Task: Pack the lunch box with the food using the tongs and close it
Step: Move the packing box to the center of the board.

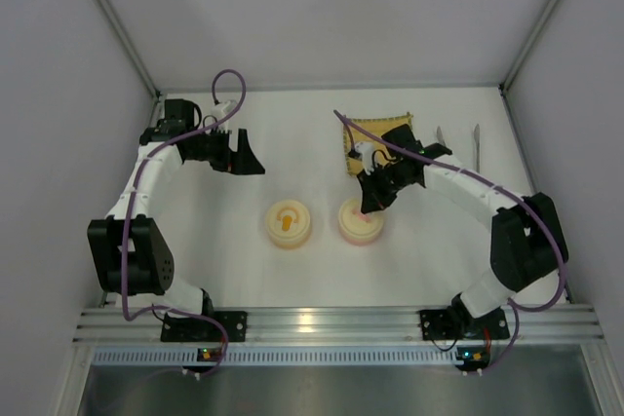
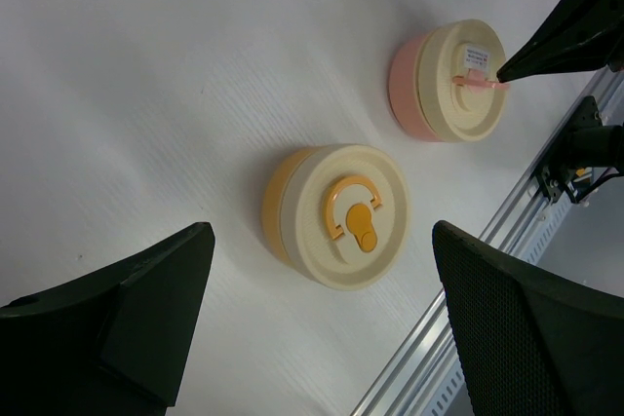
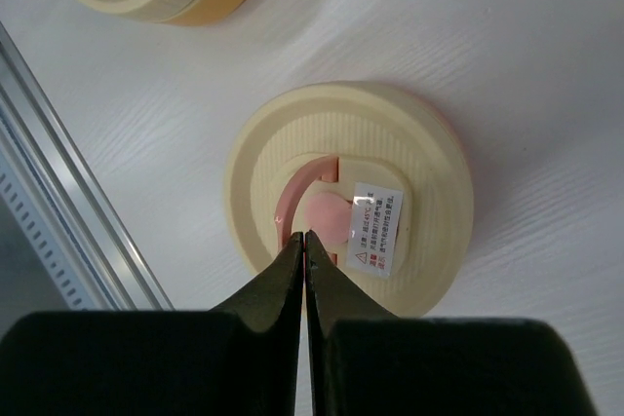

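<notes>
Surface: a white table [image 1: 312,133] is enclosed by pale grey walls [image 1: 58,94].
Right pincer [image 3: 305,241]: it is lowered over the pink lunch box [image 3: 429,192], with its jaws pressed together on the pink handle [image 3: 292,192].
Pink handle: it is seen raised off the cream lid in the left wrist view, with the right pincer's tip at its end.
Sticker [image 3: 375,229]: a white printed sticker is stuck on the lid, just beside the right pincer's tips.
Left pincer [image 1: 252,153]: it is held above the table with its jaws spread wide and nothing between them, well apart from the right pincer.
Orange lunch box [image 2: 312,241]: it is closed with a cream lid and stands on the table between the two pincers, just to the left of the pink one.
Mat [image 1: 375,132]: a yellow woven mat lies just behind the right pincer and is partly covered by that arm.
Tongs [image 1: 477,148]: a slim silvery strip lies to the right of the right pincer, beyond its arm. A second strip is partly hidden by the arm, and whether the two are joined cannot be told.
Food: it cannot be made out.
</notes>
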You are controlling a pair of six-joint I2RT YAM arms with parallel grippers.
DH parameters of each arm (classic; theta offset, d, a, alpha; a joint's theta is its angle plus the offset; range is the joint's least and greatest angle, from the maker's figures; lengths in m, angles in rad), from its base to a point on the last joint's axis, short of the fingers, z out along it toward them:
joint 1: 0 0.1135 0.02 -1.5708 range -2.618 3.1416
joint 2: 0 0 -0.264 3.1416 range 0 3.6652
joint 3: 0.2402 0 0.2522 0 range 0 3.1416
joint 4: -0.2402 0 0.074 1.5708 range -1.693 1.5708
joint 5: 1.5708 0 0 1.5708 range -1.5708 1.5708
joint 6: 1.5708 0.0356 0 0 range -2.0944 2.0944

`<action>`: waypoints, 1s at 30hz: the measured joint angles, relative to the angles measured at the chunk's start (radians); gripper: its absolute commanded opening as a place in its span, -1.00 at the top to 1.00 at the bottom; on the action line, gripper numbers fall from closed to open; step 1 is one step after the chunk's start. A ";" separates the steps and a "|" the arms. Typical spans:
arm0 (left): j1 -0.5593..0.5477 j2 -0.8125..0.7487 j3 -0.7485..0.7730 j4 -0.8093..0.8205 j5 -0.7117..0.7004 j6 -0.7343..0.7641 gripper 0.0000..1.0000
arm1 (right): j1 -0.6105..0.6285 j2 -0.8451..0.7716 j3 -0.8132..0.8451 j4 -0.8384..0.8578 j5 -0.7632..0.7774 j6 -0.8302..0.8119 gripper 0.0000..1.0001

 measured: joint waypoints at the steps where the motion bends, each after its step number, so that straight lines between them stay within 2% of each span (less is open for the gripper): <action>1: 0.000 0.000 0.000 0.000 0.000 0.000 -0.96 | 0.002 0.003 0.000 0.000 0.000 0.000 1.00; 23: 0.000 0.000 0.000 0.000 -0.001 0.000 -0.96 | 0.080 0.021 -0.077 0.020 -0.012 0.000 1.00; 30: 0.000 0.000 0.000 -0.002 -0.008 0.005 -0.96 | 0.077 0.001 -0.078 0.022 -0.028 0.009 0.92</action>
